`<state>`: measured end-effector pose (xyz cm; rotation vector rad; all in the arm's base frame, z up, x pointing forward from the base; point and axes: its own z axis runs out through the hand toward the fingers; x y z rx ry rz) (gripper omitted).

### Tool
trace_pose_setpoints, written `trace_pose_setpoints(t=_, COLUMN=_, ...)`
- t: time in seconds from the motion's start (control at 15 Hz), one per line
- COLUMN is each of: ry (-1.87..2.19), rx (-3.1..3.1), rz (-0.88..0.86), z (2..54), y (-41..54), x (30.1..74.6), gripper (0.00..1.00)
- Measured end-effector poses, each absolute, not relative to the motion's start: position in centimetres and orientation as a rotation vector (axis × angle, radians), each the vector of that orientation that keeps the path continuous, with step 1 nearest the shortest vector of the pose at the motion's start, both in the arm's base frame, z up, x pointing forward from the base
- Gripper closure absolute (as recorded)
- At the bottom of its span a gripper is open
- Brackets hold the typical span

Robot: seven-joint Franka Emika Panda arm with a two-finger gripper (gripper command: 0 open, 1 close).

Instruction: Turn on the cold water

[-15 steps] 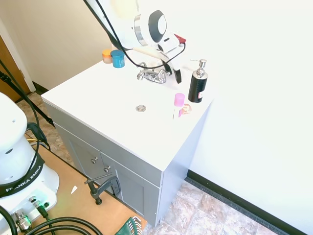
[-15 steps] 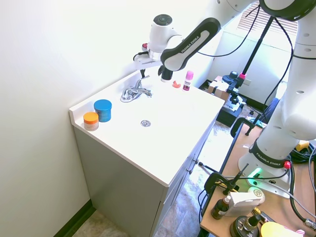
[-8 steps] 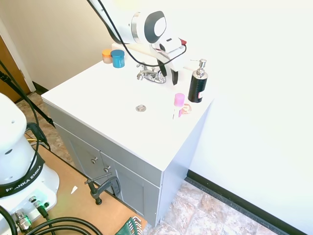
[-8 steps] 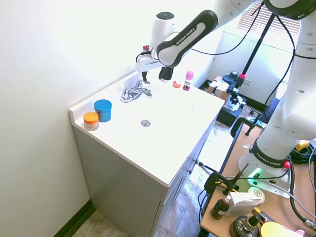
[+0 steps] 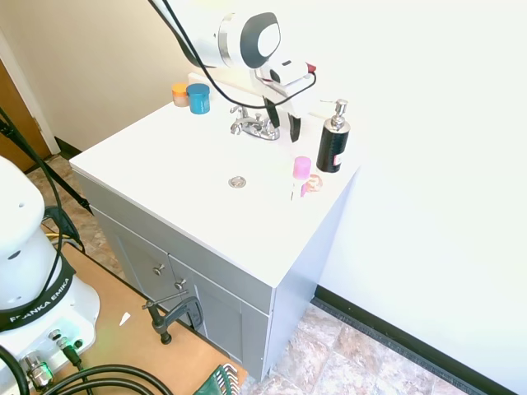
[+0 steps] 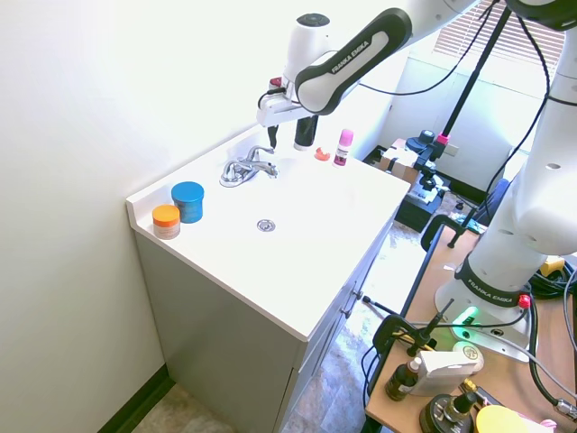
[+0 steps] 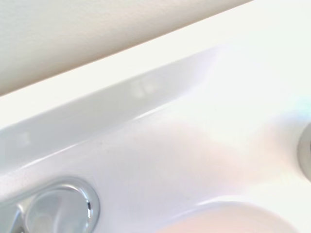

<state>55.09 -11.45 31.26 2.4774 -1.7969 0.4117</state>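
- The chrome faucet (image 5: 254, 125) stands at the back of the white vanity top (image 5: 165, 177), close to the wall, with its short spout pointing toward the drain (image 5: 237, 181).
- The cold lever (image 5: 272, 129) is at the end of the faucet that is nearer to the black pump bottle (image 5: 333, 140).
- The gripper (image 5: 283, 125) hangs with the fingers pointing down, just beside this lever, between the faucet and the pump bottle.
- In the first exterior view two dark fingers (image 5: 295, 127) show with a pale gap between them, so they seem to stand apart, but the view is small and I am not fully sure.
- I cannot tell if a finger touches the lever.
- In the second exterior view the gripper (image 6: 269, 138) is just to the right of the faucet (image 6: 245, 166).
- The wrist view is blurred; it shows the white basin edge and a round chrome base (image 7: 58, 208) of the faucet.
- A pink-capped bottle (image 5: 300, 176) stands near the right edge of the top, in front of the pump bottle.
- A blue jar (image 5: 198, 98) and an orange-lidded jar (image 5: 179, 93) stand side by side at the far left corner.
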Motion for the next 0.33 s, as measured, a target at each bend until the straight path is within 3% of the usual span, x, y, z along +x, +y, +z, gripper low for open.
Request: trace_pose_setpoints(t=0.33, ry=-1.681, rx=2.638, rz=0.322, z=35.1, y=-12.0, x=50.4, gripper=0.00)
